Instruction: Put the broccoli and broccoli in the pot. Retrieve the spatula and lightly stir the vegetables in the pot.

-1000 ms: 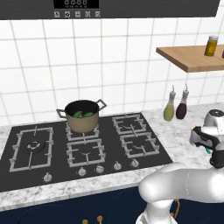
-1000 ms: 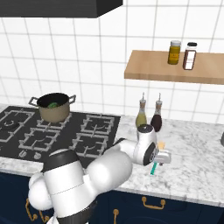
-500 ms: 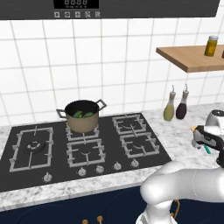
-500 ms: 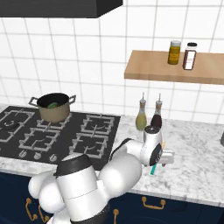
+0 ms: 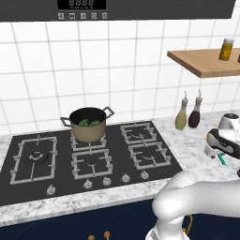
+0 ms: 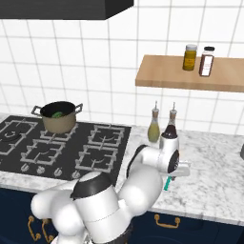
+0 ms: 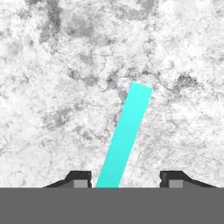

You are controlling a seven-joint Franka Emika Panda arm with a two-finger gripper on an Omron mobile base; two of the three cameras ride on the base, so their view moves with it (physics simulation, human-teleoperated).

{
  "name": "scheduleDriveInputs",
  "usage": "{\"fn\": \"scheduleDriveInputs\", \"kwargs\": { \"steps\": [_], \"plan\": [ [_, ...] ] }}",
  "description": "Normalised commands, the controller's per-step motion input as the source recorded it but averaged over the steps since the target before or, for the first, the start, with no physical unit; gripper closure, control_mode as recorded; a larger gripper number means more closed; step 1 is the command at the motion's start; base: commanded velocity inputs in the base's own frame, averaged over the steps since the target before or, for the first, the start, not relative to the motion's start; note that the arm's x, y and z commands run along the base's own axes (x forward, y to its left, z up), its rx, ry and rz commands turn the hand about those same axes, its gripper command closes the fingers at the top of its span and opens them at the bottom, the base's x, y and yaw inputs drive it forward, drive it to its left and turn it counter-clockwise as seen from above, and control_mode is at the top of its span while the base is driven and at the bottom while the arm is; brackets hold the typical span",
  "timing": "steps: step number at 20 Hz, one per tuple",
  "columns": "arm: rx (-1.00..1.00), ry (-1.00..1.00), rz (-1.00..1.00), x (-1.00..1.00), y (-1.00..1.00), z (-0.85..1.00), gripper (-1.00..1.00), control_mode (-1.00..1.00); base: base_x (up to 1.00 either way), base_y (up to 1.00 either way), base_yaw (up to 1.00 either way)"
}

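Note:
The spatula [image 7: 124, 135] lies flat on the marble counter, its teal handle running away from the hand between the two fingertips; the blade is hidden. My gripper [image 7: 127, 178] straddles the handle, jaws apart: the left fingertip [image 7: 81, 178] sits beside it and the right stands a gap away. From the base, the gripper [image 5: 218, 151] points down onto the spatula [image 6: 167, 182], right of the hob. The pot [image 5: 88, 124] stands on a rear burner with green broccoli [image 5: 89, 123] inside. From the right side the pot [image 6: 58, 116] is at far left.
An olive bottle [image 5: 181, 118] and a dark bottle [image 5: 194, 115] stand against the wall just behind the hand. A wooden shelf [image 6: 190, 72] with two jars hangs above. The black hob [image 5: 89, 159] fills the counter's left part.
The hand has turned and shifted a little to the right over the spatula and the arm's elbow has swung round. The pot and the broccoli have not moved.

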Motion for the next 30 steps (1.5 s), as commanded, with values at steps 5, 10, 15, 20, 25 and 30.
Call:
{"fn": "scheduleDriveInputs", "kwargs": {
  "steps": [5, 10, 15, 20, 25, 30],
  "plan": [
    [0.0, 0.0, 0.0, 0.0, 0.0, -0.15, 1.0, -1.0, 0.0, 0.0, 0.0],
    [0.0, 0.0, 0.0, -0.04, 0.36, 0.19, 1.0, -1.0, 0.0, 0.0, 0.0],
    [0.0, -0.01, -0.14, -0.24, 0.87, 0.35, 1.0, -1.0, 0.0, 0.0, 0.0],
    [0.1, -0.05, 0.02, -0.3, 0.22, 0.15, 1.0, -1.0, 0.0, 0.0, 0.0],
    [0.2, -0.09, -0.19, -0.11, 0.76, 0.49, 1.0, -1.0, 0.0, 0.0, 0.0],
    [0.27, -0.05, -0.25, -0.07, 0.65, 0.32, 1.0, -1.0, 0.0, 0.0, 0.0]
  ]
}}
